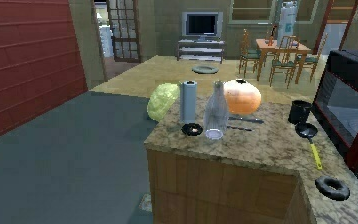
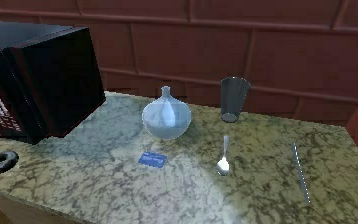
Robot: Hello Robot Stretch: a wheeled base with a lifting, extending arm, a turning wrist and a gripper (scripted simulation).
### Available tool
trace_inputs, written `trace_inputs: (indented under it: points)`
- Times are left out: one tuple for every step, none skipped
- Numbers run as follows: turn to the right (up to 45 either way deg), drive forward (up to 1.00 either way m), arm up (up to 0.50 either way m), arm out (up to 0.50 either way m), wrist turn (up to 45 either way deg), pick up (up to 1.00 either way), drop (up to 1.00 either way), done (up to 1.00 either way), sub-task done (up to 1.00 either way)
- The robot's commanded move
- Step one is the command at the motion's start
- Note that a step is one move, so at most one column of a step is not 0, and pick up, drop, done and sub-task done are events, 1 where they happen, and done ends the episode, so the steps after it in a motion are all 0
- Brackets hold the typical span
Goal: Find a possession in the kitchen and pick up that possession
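While lettuce [image 1: 164, 101] sits ahead, a blue card [image 2: 153, 159] lies arm-side.

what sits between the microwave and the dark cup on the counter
In the arm side view, a round glass vase stands on the counter between the microwave and the dark cup.

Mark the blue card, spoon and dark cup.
Small blue flat card [image 2: 153, 159]: arm side view, middle.
Silver metal spoon [image 2: 224, 167]: arm side view, bowl.
Dark grey tapered cup [image 2: 234, 99]: arm side view, wall.
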Motion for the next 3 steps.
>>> trace_inputs:
  points:
    - [0.0, 0.0, 0.38, 0.0, 0.0, 0.0, 0.0, 0.0, 0.0]
    - [0.0, 0.0, 0.0, 0.14, 0.0, 0.0, 0.0, 0.0, 0.0]
    - [0.0, 0.0, 0.0, 0.0, 45.0, 0.0, 0.0, 0.0, 0.0]
